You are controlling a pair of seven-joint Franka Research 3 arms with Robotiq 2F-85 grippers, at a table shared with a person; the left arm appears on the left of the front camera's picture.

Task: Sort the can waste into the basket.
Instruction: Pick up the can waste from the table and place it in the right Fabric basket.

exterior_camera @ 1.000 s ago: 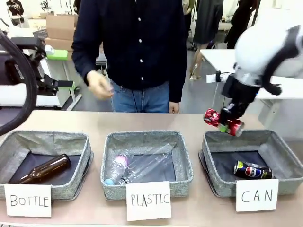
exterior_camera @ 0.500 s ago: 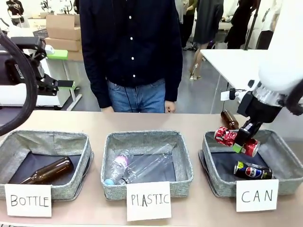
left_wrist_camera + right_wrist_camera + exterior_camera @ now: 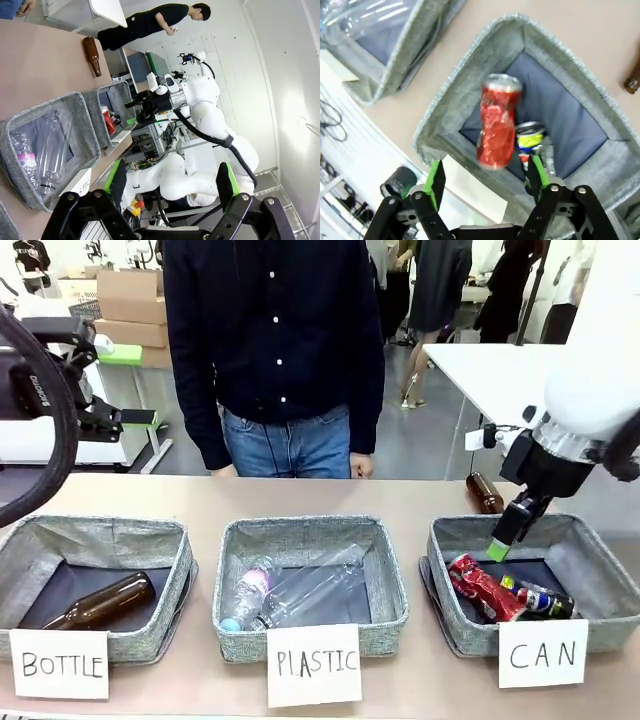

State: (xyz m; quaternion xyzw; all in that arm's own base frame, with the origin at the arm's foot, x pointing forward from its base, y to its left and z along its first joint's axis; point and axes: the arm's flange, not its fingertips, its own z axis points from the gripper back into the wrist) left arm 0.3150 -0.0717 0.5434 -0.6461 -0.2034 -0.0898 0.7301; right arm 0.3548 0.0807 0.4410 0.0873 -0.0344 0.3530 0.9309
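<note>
The red can [image 3: 484, 587] lies crumpled in the CAN basket [image 3: 441, 542], leaning beside the black printed can [image 3: 548, 602]. My right gripper [image 3: 503, 537] hangs open just above the basket's back half with nothing in it. Looking down from the right wrist, its green-padded fingers [image 3: 435, 176] stand apart over the red can [image 3: 497, 121], the black can [image 3: 532, 142] and the basket [image 3: 451, 109]. My left gripper [image 3: 172, 175] is open and holds nothing, well off to the side; from there the red can [image 3: 108, 122] shows in the basket [image 3: 99, 98] under the right gripper [image 3: 136, 107].
A brown bottle [image 3: 485, 493] lies on the table just behind the CAN basket. The PLASTIC basket [image 3: 229, 540] holds clear bottles and the BOTTLE basket [image 3: 176, 545] holds a brown bottle [image 3: 100, 602]. A person [image 3: 285, 350] stands at the far edge.
The right gripper came down over the CAN basket with the red can, opened, and the can dropped in beside the black can.
</note>
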